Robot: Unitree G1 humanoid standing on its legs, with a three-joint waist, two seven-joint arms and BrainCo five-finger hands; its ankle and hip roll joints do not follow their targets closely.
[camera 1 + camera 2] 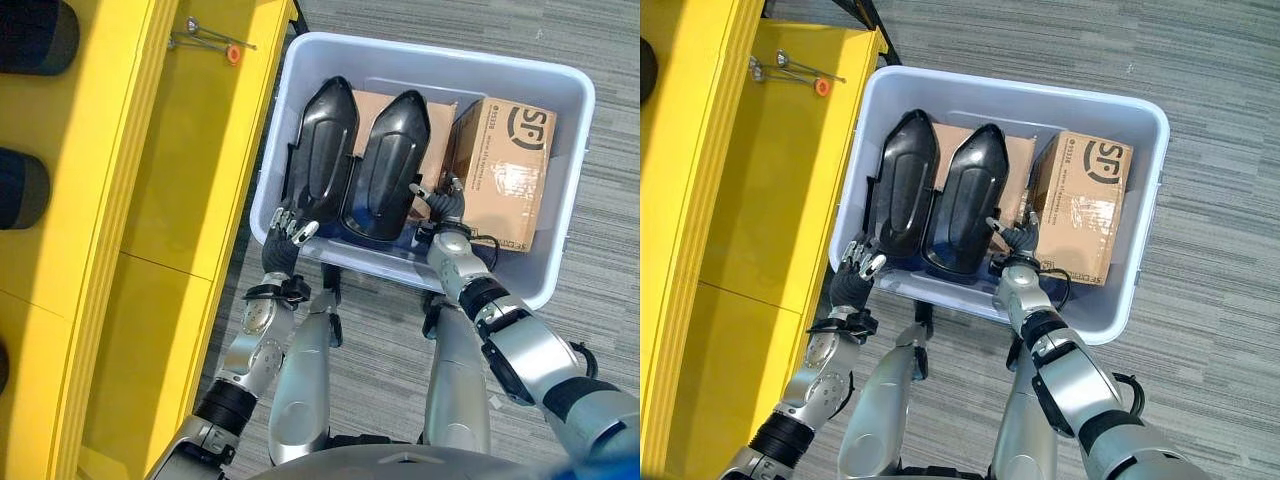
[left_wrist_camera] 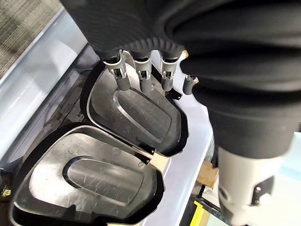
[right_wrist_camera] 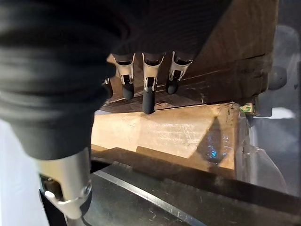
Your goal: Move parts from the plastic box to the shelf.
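Two black moulded parts stand side by side in a pale plastic box (image 1: 570, 180) on grey carpet, beside a yellow shelf (image 1: 150, 200) that runs along the robot's left. The shelf, the largest thing in sight, carries a small metal clip with an orange end (image 1: 215, 42) near its far edge. The plastic box sits just beside the shelf, its near rim toward the robot. Inside it, a cardboard box (image 1: 505, 170) stands at the right, tilted against the wall, and a flat brown carton (image 1: 375, 110) lies behind the parts. The left black part (image 1: 320, 155) leans next to the right black part (image 1: 390, 165), the two touching or nearly so along their long edges, both with the hollow side facing the near rim, as the left wrist view shows.

The left robot hand (image 1: 288, 228) hangs over the box's near left corner, fingers (image 2: 121, 81) loosely spread and relaxed just above the left part, holding nothing. The right robot hand (image 1: 438, 205) reaches in between the right part and the cardboard box; its fingers (image 3: 148, 101) hang straight and apart beside the cardboard, clamped on nothing. Both parts rest in the plastic box.
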